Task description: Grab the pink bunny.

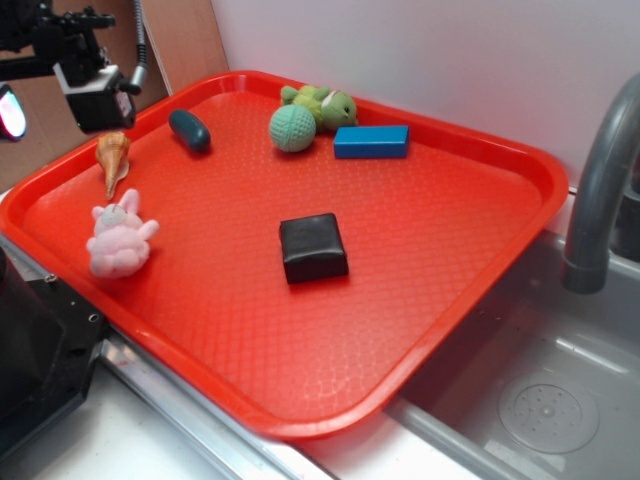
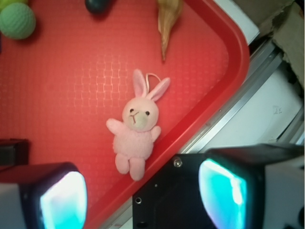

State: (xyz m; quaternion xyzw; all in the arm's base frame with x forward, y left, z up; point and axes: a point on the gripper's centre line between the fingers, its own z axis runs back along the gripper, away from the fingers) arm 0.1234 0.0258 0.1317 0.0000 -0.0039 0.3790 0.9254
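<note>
Teal-glowing fingers (image 2: 64, 200) of the gripper (image 2: 143, 198) stand wide apart, holding nothing, above the pink bunny (image 2: 136, 129). It lies face-up near the red tray's (image 1: 480, 290) left rim, just beside a cone-shaped shell (image 1: 112, 158), well apart from the black block (image 1: 313, 248).

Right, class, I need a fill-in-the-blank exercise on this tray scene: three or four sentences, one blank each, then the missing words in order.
1. The pink bunny lies on a tray coloured ____.
2. The block at the middle of the tray is coloured ____.
3. Beside the plush turtle lies a ball coloured ____.
4. The long block near the turtle is coloured ____.

Missing words: red; black; green; blue.
</note>
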